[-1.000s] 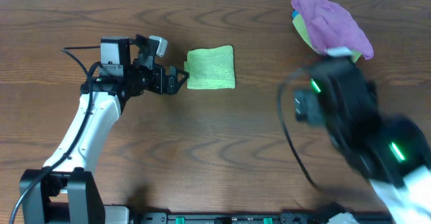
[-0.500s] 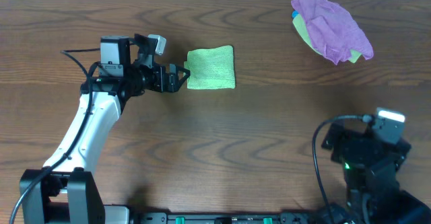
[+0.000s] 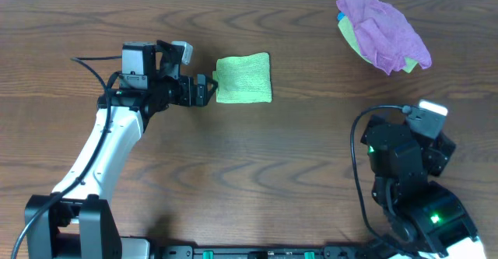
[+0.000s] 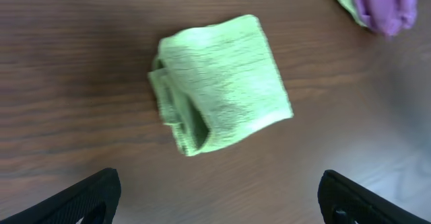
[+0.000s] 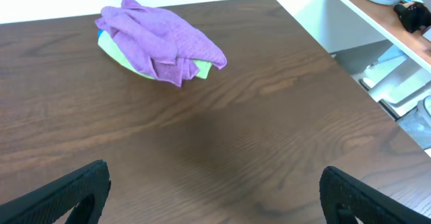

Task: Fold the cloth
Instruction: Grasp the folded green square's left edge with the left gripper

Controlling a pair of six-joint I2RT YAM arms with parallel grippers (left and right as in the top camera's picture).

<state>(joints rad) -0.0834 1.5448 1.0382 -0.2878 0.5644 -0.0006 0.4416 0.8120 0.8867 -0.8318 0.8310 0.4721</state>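
Observation:
The cloth (image 3: 243, 78) lies folded into a small thick lime-green rectangle on the wooden table, left of centre. In the left wrist view the cloth (image 4: 222, 93) shows stacked layers along its left edge and nothing touches it. My left gripper (image 3: 210, 90) stands open just to the left of the cloth, its fingers (image 4: 87, 197) wide apart over bare wood. My right gripper (image 5: 215, 197) is open and empty, well back from the cloth; its arm (image 3: 405, 158) is drawn in at the front right of the table.
A purple cloth (image 3: 385, 29) bundled with a yellow-green one (image 3: 352, 35) lies at the back right corner, also seen as a purple cloth (image 5: 161, 39) ahead of my right gripper. The table's right edge (image 5: 323, 46) drops off toward shelving.
The right arm has pulled back from beside the purple bundle to the front right of the table. The left arm has shifted very slightly right; the cloth has not moved.

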